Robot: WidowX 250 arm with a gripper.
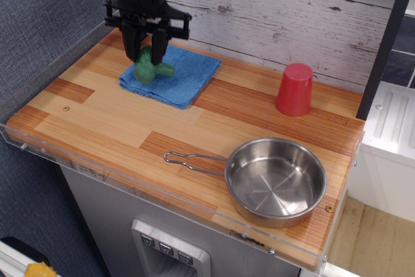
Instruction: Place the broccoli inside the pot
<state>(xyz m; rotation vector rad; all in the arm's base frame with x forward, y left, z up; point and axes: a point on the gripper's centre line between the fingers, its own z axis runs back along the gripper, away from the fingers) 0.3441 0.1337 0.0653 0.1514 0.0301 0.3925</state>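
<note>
Clenched, it seemed, on the broccoli (pixel 148 67) with both fingers (pixel 132 48); needed lifting clear of cloth (pixel 172 75) before crossing to pot (pixel 275 180).

1. The gripper (pixel 146 48) stands at the far left of the wooden counter (pixel 123 128), above the blue cloth (pixel 178 77), its fingers around the broccoli (pixel 150 68).
2. Behind it the plank wall (pixel 292 11) is close; on its left the grey wall (pixel 39 37) is near — little room on these two sides.
3. Toward the front and to the right of it, the counter is bare wood up to the pot (pixel 275 181).
4. The red cup (pixel 295 89) stands upside down far to its right, behind the pot and apart from it.
5. The pot's wire handle (pixel 193 160) points left — low, held up off the wood.
</note>
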